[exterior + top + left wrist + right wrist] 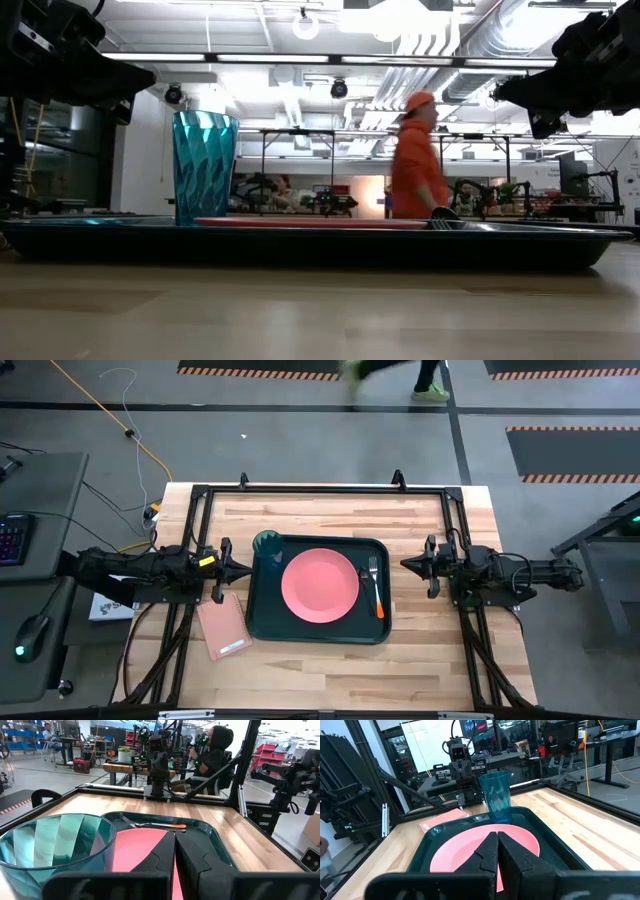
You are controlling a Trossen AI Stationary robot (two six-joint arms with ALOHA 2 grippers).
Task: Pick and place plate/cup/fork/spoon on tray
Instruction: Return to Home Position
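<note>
The dark green tray (262,622) lies in the table's middle. The salmon-pink plate (319,586) rests flat in its centre. The teal cup (267,543) stands upright in the tray's far left corner. The orange-handled fork (376,590) lies along the tray's right side, beside the plate. The dark spoon lies between the fork and the plate. My left gripper (243,570) is shut and empty at the tray's left edge. My right gripper (407,565) is shut and empty off the tray's right edge.
A pink rectangular pad (223,627) lies on the table left of the tray, near the left arm. A person in orange (415,160) walks in the room beyond the far edge. Bare wood lies along the table's near and far sides.
</note>
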